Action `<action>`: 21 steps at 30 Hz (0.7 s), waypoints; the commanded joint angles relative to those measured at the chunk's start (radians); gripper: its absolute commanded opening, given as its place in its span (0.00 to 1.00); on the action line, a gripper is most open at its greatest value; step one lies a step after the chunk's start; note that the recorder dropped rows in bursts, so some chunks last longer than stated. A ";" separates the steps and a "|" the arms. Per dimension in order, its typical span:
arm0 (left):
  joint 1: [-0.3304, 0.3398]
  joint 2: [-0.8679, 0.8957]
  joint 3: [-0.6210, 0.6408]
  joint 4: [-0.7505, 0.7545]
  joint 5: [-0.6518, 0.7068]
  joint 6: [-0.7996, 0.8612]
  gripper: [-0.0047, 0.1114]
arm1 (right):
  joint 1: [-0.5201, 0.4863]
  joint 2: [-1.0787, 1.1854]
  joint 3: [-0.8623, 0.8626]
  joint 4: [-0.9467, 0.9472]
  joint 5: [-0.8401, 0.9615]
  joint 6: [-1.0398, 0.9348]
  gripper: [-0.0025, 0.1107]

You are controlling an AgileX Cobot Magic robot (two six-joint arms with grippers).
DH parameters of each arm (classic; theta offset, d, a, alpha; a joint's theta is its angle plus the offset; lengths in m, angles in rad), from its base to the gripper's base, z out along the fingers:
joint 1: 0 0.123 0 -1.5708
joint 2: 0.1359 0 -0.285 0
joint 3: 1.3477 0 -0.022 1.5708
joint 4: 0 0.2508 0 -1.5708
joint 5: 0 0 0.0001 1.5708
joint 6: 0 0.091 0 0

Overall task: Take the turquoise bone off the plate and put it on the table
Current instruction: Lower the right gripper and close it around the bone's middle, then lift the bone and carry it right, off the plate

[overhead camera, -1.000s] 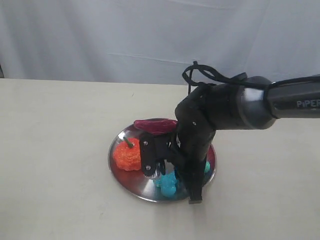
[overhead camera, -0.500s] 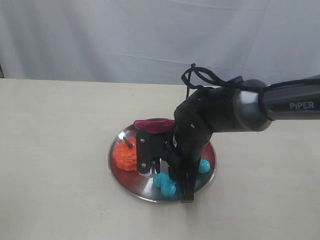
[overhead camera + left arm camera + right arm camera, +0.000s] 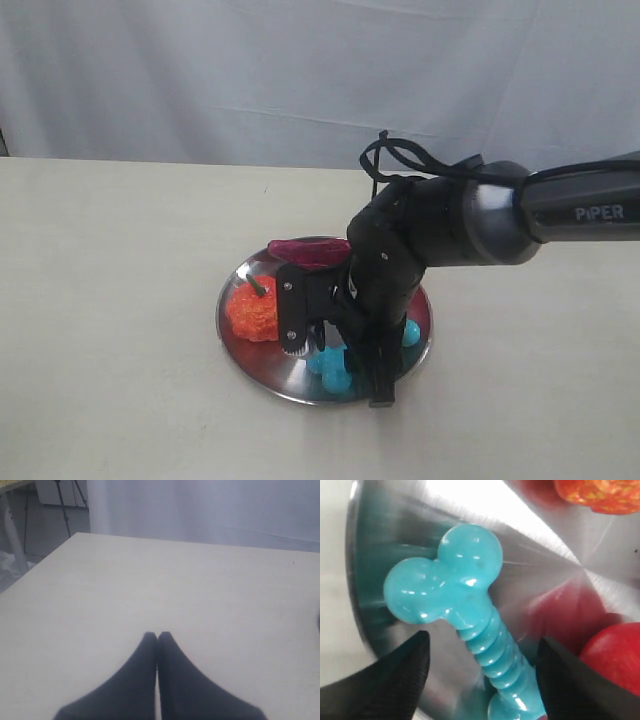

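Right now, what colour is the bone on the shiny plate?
The bone is turquoise, seen best in the right wrist view.

so the turquoise bone [image 3: 335,373], knobby ends and ribbed shaft, is lying flat on the near-right part of the shiny round plate [image 3: 250,350], mid beige table [image 3: 110,300].

One plate [image 3: 260,360], one turquoise bone [image 3: 334,373], one orange toy fruit [image 3: 253,310] and two red toys are counted. Two grippers are counted, the left gripper [image 3: 157,636] and the right gripper [image 3: 482,649].
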 commanded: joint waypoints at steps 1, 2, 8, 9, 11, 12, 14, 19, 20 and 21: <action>-0.005 -0.001 0.003 0.001 -0.004 -0.002 0.04 | -0.001 0.020 0.000 -0.030 -0.014 0.003 0.55; -0.005 -0.001 0.003 0.001 -0.004 -0.002 0.04 | -0.001 0.032 0.000 -0.035 -0.014 0.003 0.55; -0.005 -0.001 0.003 0.001 -0.004 -0.002 0.04 | -0.001 0.047 0.000 -0.054 -0.048 0.003 0.55; -0.005 -0.001 0.003 0.001 -0.004 -0.002 0.04 | -0.001 0.047 0.000 -0.054 -0.048 0.003 0.53; -0.005 -0.001 0.003 0.001 -0.004 -0.002 0.04 | -0.001 0.047 0.000 -0.056 -0.051 0.003 0.46; -0.005 -0.001 0.003 0.001 -0.004 -0.002 0.04 | -0.001 0.047 0.000 -0.056 -0.056 0.009 0.41; -0.005 -0.001 0.003 0.001 -0.004 -0.002 0.04 | -0.001 0.047 0.000 -0.056 -0.081 0.032 0.26; -0.005 -0.001 0.003 0.001 -0.004 -0.002 0.04 | -0.001 0.047 0.000 -0.056 -0.100 0.048 0.23; -0.005 -0.001 0.003 0.001 -0.004 -0.002 0.04 | -0.001 0.047 0.000 -0.056 -0.100 0.052 0.23; -0.005 -0.001 0.003 0.001 -0.004 -0.002 0.04 | -0.001 0.047 0.000 -0.056 -0.102 0.054 0.20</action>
